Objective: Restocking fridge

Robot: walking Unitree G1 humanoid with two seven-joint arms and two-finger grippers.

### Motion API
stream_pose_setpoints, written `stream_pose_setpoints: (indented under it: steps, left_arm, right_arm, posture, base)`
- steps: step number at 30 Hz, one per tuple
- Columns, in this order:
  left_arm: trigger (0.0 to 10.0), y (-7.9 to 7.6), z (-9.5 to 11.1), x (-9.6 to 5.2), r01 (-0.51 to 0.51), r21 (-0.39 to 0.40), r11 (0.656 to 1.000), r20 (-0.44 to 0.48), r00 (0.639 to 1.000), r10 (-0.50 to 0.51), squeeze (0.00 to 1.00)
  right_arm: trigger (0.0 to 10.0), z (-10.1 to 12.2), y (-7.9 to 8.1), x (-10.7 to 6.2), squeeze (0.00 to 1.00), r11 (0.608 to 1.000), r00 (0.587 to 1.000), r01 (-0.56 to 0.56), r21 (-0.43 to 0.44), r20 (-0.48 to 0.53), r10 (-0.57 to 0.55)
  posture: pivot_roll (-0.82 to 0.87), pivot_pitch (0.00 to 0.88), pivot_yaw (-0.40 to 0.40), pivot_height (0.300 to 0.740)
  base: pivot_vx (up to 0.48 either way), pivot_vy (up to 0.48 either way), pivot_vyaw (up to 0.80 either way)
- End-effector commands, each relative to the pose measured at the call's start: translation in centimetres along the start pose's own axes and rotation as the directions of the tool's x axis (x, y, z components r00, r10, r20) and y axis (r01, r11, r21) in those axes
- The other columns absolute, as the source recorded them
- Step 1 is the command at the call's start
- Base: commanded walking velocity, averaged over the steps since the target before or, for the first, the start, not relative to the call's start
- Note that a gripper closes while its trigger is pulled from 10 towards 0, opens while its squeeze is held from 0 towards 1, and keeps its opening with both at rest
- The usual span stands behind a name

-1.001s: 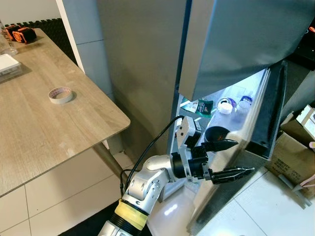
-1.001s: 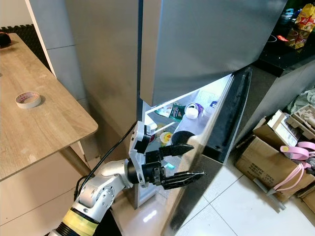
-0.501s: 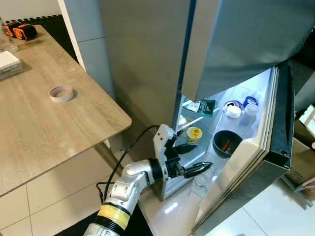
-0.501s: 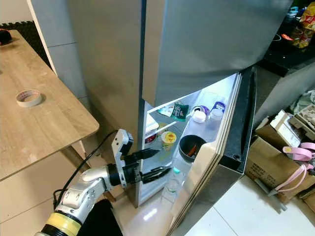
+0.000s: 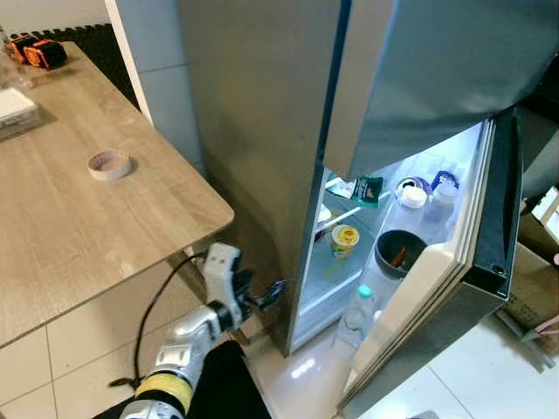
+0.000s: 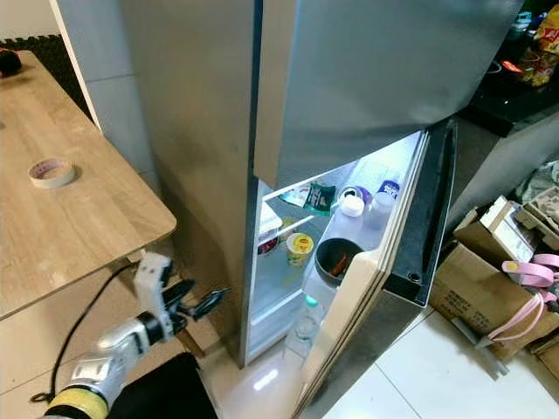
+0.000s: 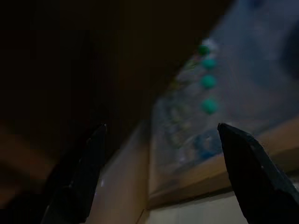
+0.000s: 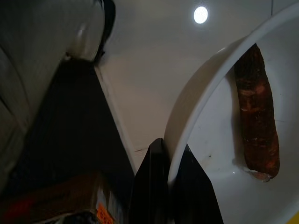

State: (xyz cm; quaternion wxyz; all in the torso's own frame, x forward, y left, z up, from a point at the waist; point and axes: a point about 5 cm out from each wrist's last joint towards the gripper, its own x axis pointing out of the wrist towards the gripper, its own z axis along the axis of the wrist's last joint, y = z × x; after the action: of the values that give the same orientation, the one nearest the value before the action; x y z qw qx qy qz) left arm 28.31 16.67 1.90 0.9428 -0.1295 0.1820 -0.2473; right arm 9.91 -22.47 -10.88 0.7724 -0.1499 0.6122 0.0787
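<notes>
The fridge stands with its lower door swung open and lit inside. A yellow cup sits on the shelf, and a green packet lies further back. The door rack holds a dark bowl, white-capped bottles and a green-capped bottle. My left gripper hovers open and empty left of the fridge, below the table edge. In the right wrist view my right gripper is shut on the rim of a white bowl holding a reddish-brown piece of food.
A wooden table fills the left side, with a roll of tape on it and an orange and black item at its far end. Cardboard boxes crowd the floor right of the door. White floor tiles lie before the fridge.
The left gripper has drawn back from the door's inner edge, leftward to below the table. The lower door swung wider open and now stays there.
</notes>
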Motion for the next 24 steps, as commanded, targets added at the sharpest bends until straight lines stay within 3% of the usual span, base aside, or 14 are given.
stream_pose_setpoints:
  steps: [1,3,6,10,14,15,20,22,24]
  left_arm:
    - [10.0,1.7,-2.3,-1.7,-0.122,-0.061,0.991,-0.063,0.991,0.118,0.0]
    - [10.0,2.5,-5.2,-3.4,-0.233,-0.131,0.964,-0.147,0.966,0.214,0.0]
    - [10.0,2.6,-6.1,-4.0,-0.262,-0.147,0.954,-0.175,0.956,0.236,0.0]
    - [10.0,2.5,-10.6,-6.8,-0.404,-0.18,0.897,-0.341,0.881,0.328,0.0]
    - [10.0,2.1,-12.2,-7.8,-0.441,-0.179,0.88,-0.406,0.848,0.342,0.0]
    - [10.0,1.7,-14.0,-9.3,-0.489,-0.168,0.856,-0.48,0.799,0.362,0.0]
    - [10.0,1.4,-15.3,-10.5,-0.523,-0.161,0.837,-0.533,0.76,0.372,0.0]
    - [10.0,0.9,-16.7,-11.9,-0.549,-0.155,0.822,-0.592,0.717,0.368,0.0]
    - [10.0,0.8,-16.8,-12.0,-0.553,-0.153,0.819,-0.598,0.712,0.368,0.0]
  right_arm:
    - [10.0,-0.3,-0.3,-0.1,0.0,1.0,1.0,0.015,-0.014,-0.014,-0.015]
    - [10.0,-0.4,-0.3,-0.1,0.0,1.0,1.0,0.015,-0.012,-0.016,-0.015]
    - [10.0,-0.4,-0.3,-0.1,0.0,1.0,1.0,0.015,-0.011,-0.017,-0.016]
    - [10.0,-0.4,-0.3,0.0,0.0,1.0,1.0,0.017,-0.012,-0.018,-0.018]
    - [10.0,-0.3,-0.3,0.0,0.0,1.0,1.0,0.018,-0.012,-0.018,-0.018]
    - [10.0,-0.3,-0.3,0.0,0.0,1.0,1.0,0.018,-0.013,-0.018,-0.019]
    - [10.0,-0.3,-0.3,0.0,0.0,1.0,1.0,0.019,-0.014,-0.019,-0.019]
    - [10.0,-0.4,-0.2,0.0,0.0,1.0,1.0,0.019,-0.015,-0.02,-0.019]
    - [10.0,-0.4,-0.2,0.0,0.0,1.0,1.0,0.019,-0.016,-0.02,-0.019]
  posture:
    - [0.03,0.036,-0.071,0.74]
    - [0.03,0.035,-0.07,0.74]
    - [0.03,0.035,-0.07,0.74]
    - [0.02,0.035,-0.071,0.74]
    - [0.02,0.034,-0.07,0.74]
    - [0.02,0.029,-0.069,0.74]
    - [0.02,0.026,-0.068,0.74]
    - [0.02,0.02,-0.068,0.74]
    - [0.02,0.02,-0.068,0.74]
  base:
    - [0.0,0.0,0.0]
    - [0.0,0.0,0.0]
    - [0.0,0.0,0.0]
    - [0.0,0.0,0.0]
    - [0.0,0.0,0.0]
    - [-0.24,0.0,0.0]
    - [-0.262,0.0,0.0]
    - [-0.307,0.0,0.0]
    - [-0.326,0.0,0.0]
